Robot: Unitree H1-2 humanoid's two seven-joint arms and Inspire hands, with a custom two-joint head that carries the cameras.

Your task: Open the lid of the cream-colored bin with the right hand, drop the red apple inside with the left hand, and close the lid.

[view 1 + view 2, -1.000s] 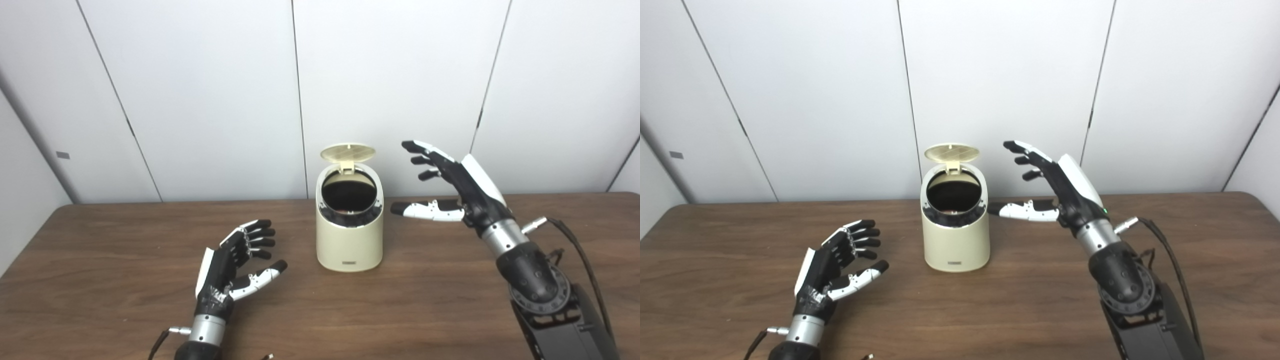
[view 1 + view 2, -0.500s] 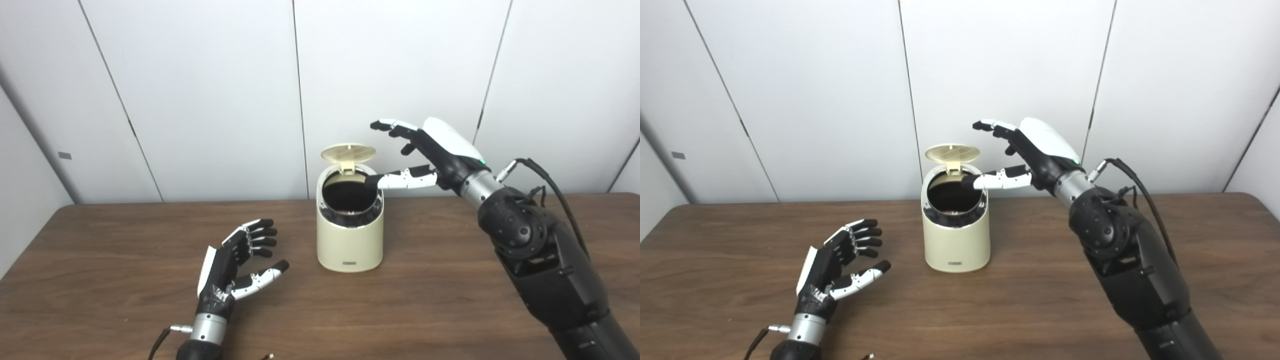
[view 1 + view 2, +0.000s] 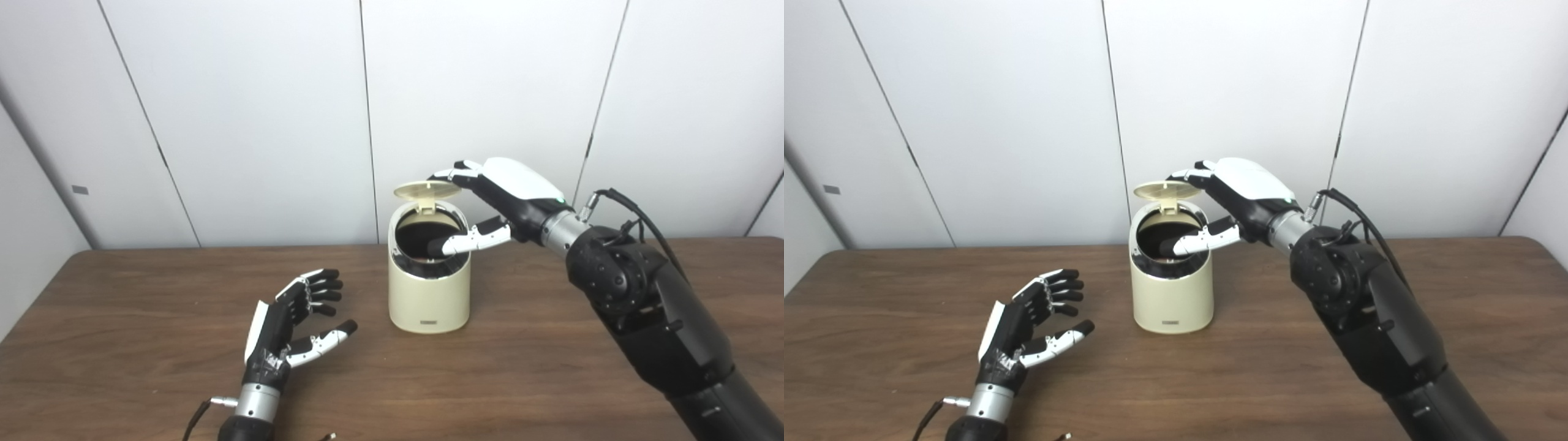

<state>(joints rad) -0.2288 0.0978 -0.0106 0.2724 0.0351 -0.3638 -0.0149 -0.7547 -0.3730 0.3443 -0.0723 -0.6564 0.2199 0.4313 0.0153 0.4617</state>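
Note:
The cream-colored bin (image 3: 429, 294) stands mid-table with its round lid (image 3: 427, 189) open above the dark opening. My right hand (image 3: 496, 199) is open and reaches over the bin from the right; its fingertips (image 3: 454, 174) rest on the lid's far right edge, and the thumb lies across the opening. My left hand (image 3: 288, 324) hovers over the table to the left of the bin, open and holding nothing. No red apple shows in either view; the inside of the bin is dark.
The brown wooden table (image 3: 551, 367) runs to a white panelled wall (image 3: 245, 122) right behind the bin. A black cable (image 3: 637, 214) loops off my right forearm. Small cable ends (image 3: 327, 436) lie by the front edge.
My right hand has swung left from beside the bin onto the lid. The lid still stands open. My left hand has barely moved.

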